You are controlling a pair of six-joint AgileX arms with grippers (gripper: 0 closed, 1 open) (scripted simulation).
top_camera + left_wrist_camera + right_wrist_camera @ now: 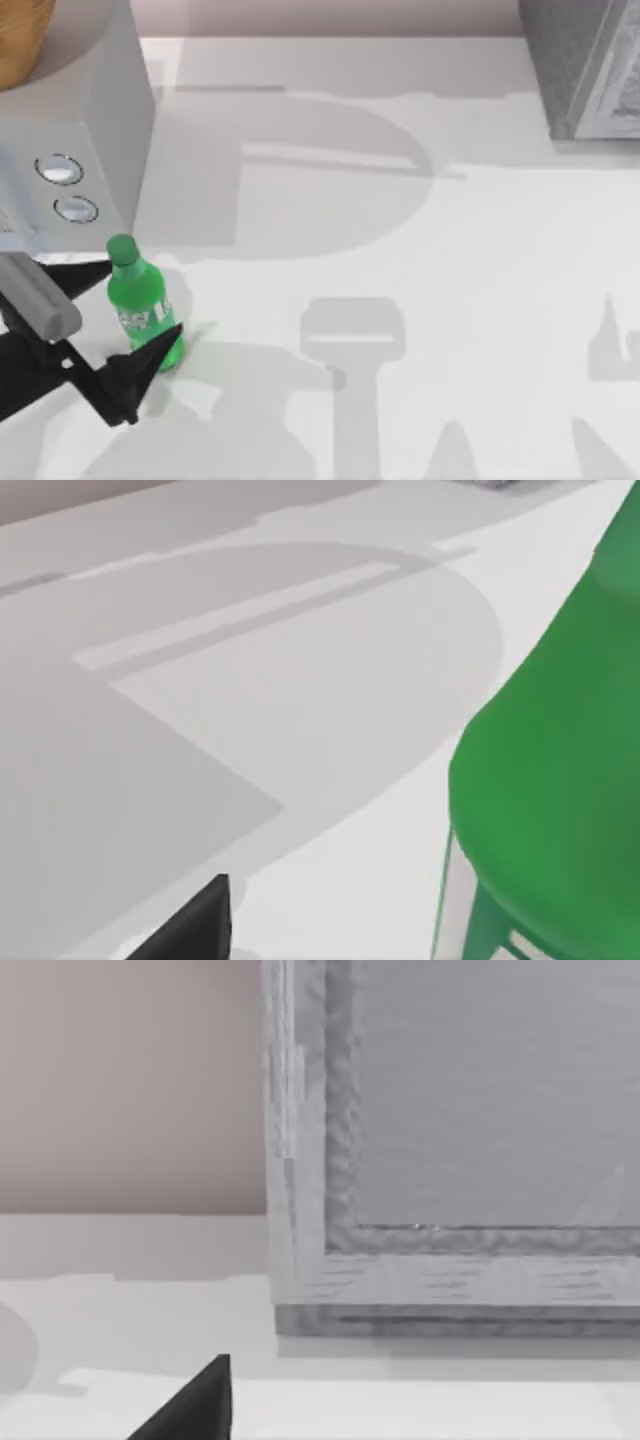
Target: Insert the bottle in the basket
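Green plastic, thin-walled and likely light and slick: the bottle (pixel 141 303) stands upright on the table (pixel 420 260), just below the grey box with two dials (pixel 70 150). My left gripper (pixel 135 318) straddles it, spread, not yet clenched. I'd squeeze the labelled midsection gently.

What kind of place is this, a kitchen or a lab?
Probably a simulated test bench, not a real kitchen: a plain white table, a lone green bottle between the left gripper's open fingers, and a grey box in the far corner.
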